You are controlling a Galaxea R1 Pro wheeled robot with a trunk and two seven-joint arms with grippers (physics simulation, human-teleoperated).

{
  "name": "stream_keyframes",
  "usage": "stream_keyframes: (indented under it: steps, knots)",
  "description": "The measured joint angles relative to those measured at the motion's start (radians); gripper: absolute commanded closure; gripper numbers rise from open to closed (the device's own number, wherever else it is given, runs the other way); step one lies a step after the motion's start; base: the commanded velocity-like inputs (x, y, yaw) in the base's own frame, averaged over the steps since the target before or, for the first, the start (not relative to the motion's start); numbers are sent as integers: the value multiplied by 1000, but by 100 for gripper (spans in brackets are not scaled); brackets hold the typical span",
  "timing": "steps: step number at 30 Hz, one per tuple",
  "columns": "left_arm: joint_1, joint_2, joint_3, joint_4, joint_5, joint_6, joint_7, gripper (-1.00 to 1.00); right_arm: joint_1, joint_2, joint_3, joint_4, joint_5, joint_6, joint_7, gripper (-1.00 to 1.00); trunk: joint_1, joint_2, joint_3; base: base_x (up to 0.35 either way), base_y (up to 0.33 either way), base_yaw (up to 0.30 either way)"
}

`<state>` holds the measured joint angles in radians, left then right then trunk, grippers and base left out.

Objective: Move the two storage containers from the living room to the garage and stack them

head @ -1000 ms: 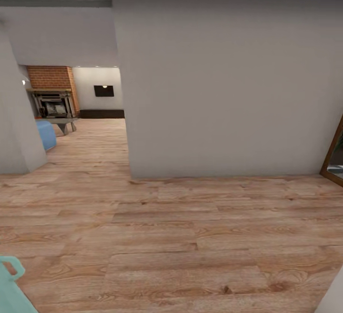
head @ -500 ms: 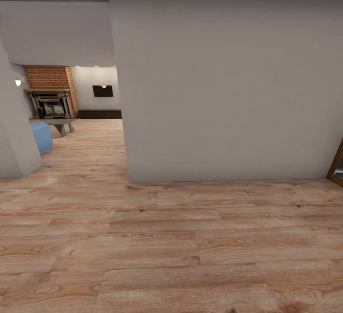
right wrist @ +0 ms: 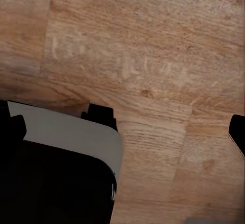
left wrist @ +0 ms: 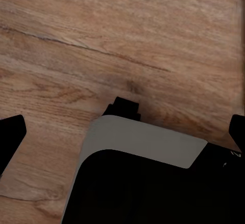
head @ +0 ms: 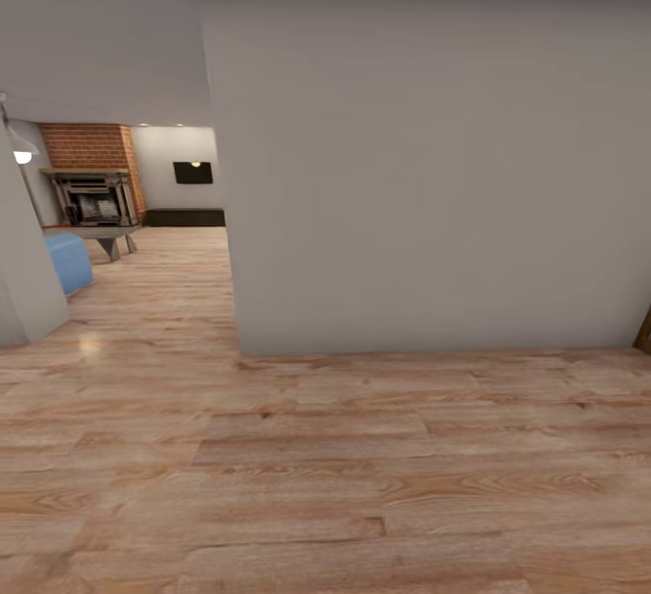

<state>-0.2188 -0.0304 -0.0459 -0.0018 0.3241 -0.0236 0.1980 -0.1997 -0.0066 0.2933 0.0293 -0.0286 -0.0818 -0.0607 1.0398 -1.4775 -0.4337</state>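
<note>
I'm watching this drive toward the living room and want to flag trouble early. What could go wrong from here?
1. The grey wall stands straight ahead; its corner edges the opening at the left, so a tight turn could clip it.
2. Past the opening, a blue seat and a low bench by the brick fireplace narrow the path.
3. No storage container is visible yet, so some searching may follow.

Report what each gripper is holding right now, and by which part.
Nothing is held. In both wrist views the jaws stand wide apart, with only the wood-plank floor between the fingertips of the left gripper and the right gripper.
</note>
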Motion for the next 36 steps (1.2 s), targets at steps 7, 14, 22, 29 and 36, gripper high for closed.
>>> stream_keyframes:
  steps: [7,14,22,29,36]
  knots:
    - [0,0,0,0,0,0,0,-100,0,2,-2,0,-3,-5,0,-100,0,0,0,326,0,0]
    - [0,0,0,0,0,0,0,-100,0,-6,-4,0,-7,-13,0,-100,0,0,0,326,0,149]
    - [0,0,0,0,0,-1,0,-100,0,-7,-4,0,-7,-15,0,-100,0,0,0,326,0,266]
    - [0,0,0,0,0,-1,0,-100,0,-9,-4,0,-6,-16,0,-100,0,0,0,326,0,273]
    - [0,0,0,0,0,-1,0,-100,0,-9,-4,0,1,-27,0,-100,0,0,0,326,0,282]
